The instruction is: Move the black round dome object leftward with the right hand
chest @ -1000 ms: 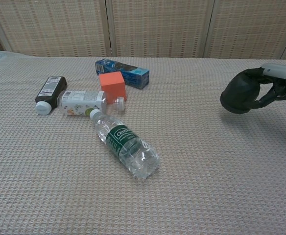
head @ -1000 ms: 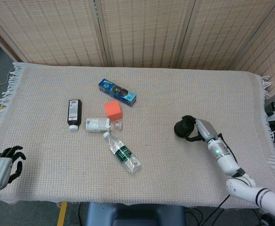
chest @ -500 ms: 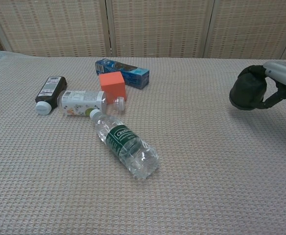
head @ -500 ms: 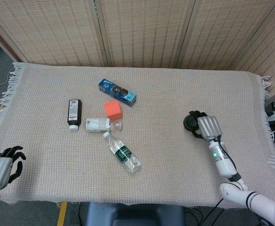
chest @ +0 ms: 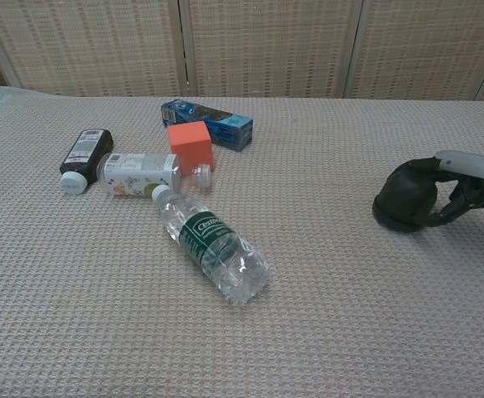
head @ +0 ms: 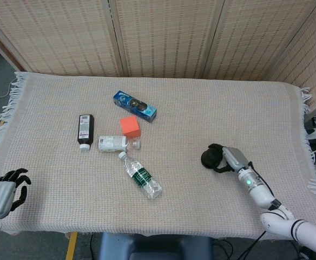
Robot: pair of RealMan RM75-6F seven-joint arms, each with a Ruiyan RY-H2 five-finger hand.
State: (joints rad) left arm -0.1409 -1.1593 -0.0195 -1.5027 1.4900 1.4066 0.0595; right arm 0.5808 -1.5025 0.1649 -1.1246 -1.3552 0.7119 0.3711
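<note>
Left hand (head: 4, 190) idle at the near left corner of the woven cloth (head: 201, 108), fingers curled loosely with nothing in them; not involved

Right hand (chest: 457, 189) low over the right part of the table, fingers wrapped around the black dome (chest: 406, 196). Chest view shows the dome's base down on the cloth, or so close that no gap can be made out. Fingers are closed on its right flank, so the hold is not released.

Dome position: right of centre, well apart from every other item, with open cloth between it and the water bottle (chest: 213, 246).

Clutter in the middle distance, left of centre: water bottle lying on its side nearest; behind it a white bottle (chest: 142, 174) and a dark bottle (chest: 84, 155), both on their sides; then an orange cube (chest: 191, 145); farthest, a blue box (chest: 207, 123) just behind the cube.

Judgement on progress: grasp achieved, and the dome looks set down. Whether this spot counts as the leftward goal cannot be told from these views. Remaining at minimum: open the fingers and draw the hand clear without dragging the dome
</note>
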